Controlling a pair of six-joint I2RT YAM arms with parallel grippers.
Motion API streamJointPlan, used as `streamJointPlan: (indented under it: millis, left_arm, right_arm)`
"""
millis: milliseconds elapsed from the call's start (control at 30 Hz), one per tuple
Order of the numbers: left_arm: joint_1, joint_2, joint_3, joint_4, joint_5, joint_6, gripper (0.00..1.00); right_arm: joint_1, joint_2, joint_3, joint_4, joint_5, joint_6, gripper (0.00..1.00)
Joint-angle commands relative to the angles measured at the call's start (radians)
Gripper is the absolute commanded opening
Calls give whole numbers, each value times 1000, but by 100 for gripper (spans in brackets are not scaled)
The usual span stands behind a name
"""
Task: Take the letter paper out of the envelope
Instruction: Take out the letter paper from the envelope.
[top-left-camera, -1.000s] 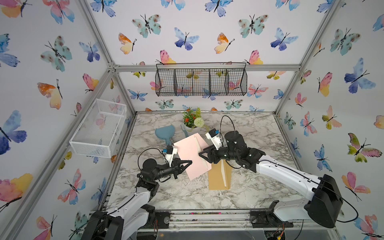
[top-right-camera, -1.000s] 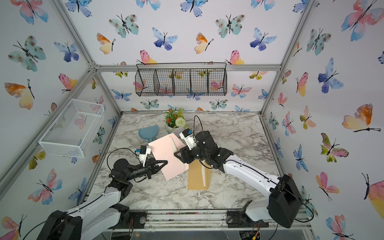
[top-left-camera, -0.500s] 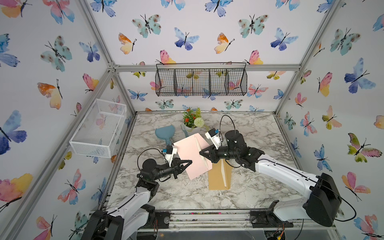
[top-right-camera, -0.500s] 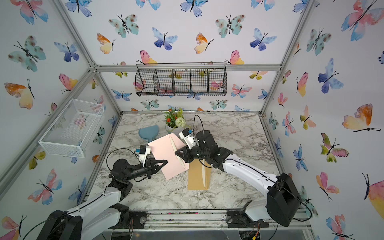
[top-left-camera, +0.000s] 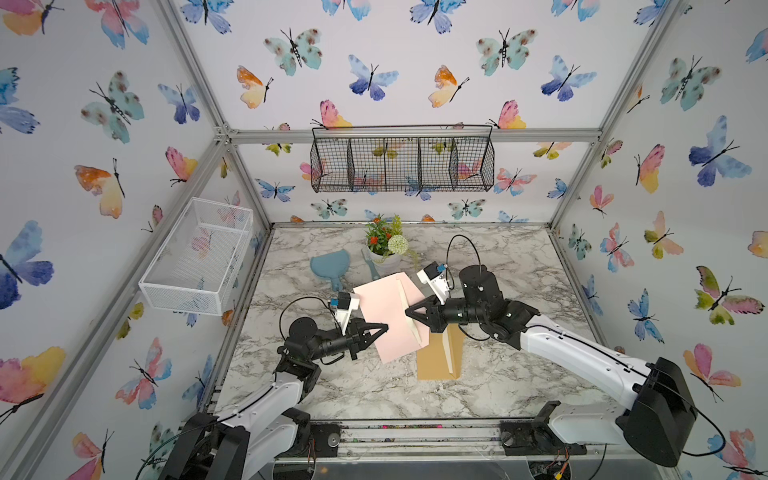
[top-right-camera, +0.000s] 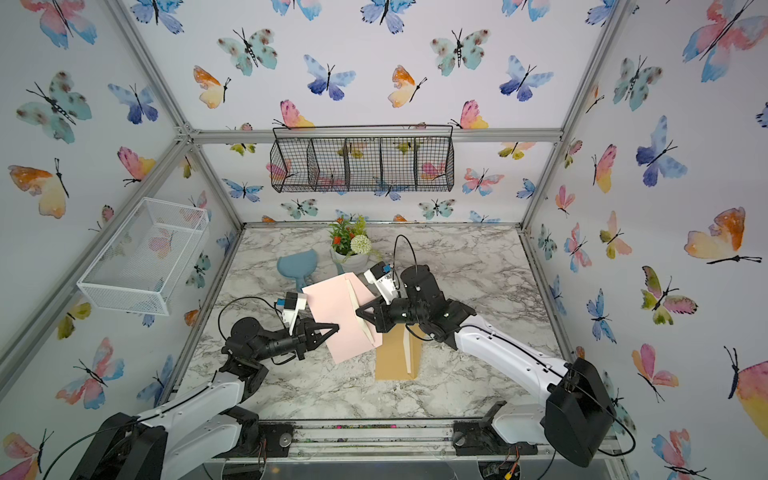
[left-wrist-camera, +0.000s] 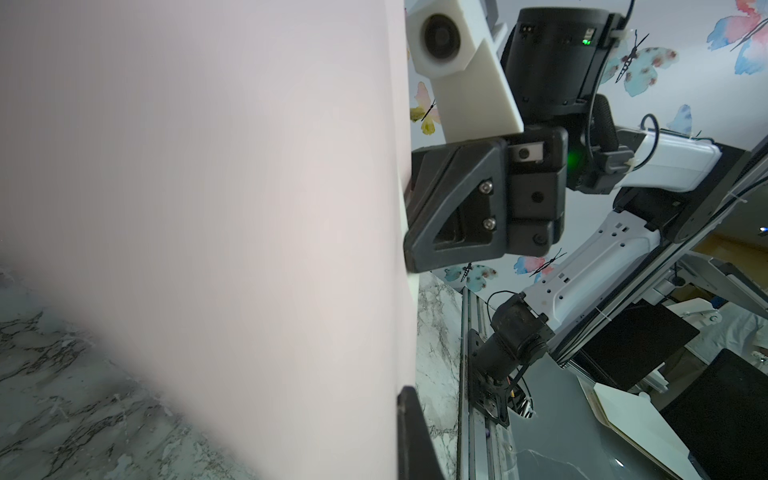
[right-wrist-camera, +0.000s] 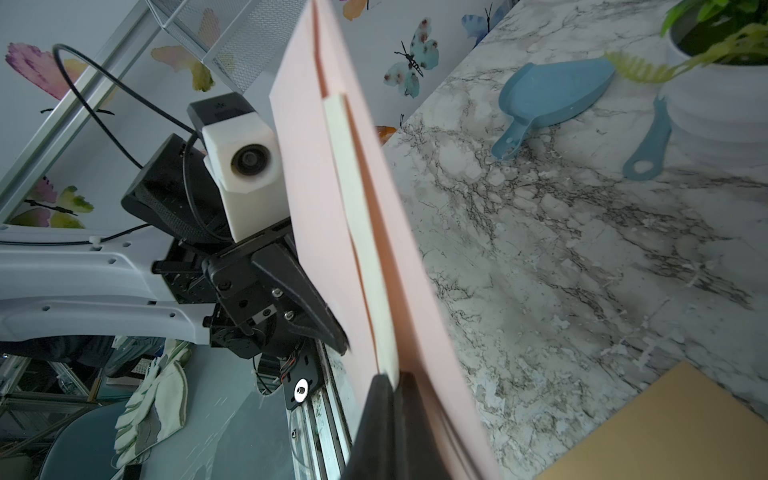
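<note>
A pink envelope hangs tilted above the marble table, held between both arms. My left gripper is shut on its near left edge; in the left wrist view the envelope fills most of the frame and one dark finger lies against it. A cream strip of letter paper sticks out of the envelope's open side. My right gripper is shut on about the middle of that strip's length.
A brown envelope with a cream strip on it lies flat under the right wrist. Behind stand a blue dustpan, a blue brush and a potted plant. A white wire basket hangs on the left wall.
My right gripper has gone from partly open to shut on the cream strip at the envelope's open side. The left arm and the envelope have hardly moved.
</note>
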Motion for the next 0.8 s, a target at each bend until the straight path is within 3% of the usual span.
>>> streamJointPlan:
  millis: [0,767]
  left_arm:
    - [19,-7,-1,4,-2,-6,2]
    - [18,-17,-1,0,-12,-18,6]
  right_arm:
    - [-60,-48,-10,-56,70,-26,2]
    - [-127,-57,-62,-93,54,-55,2]
